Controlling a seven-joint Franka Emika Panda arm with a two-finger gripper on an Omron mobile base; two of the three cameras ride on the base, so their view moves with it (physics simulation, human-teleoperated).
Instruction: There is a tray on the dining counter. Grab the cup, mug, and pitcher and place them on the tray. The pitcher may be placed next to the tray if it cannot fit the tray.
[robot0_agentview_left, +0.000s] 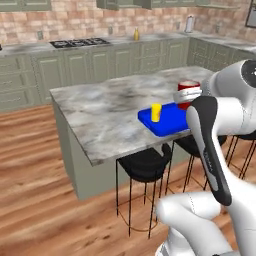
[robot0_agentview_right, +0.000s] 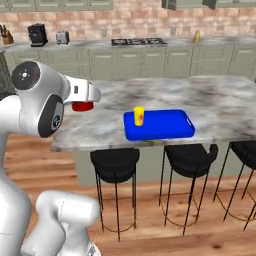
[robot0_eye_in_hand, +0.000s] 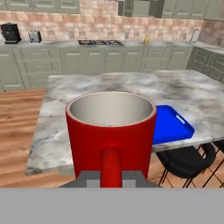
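marbled bench: claw clamped on mug handle; carry level, lower onto tray beside cup.

Glossy red mug, marbled dining counter
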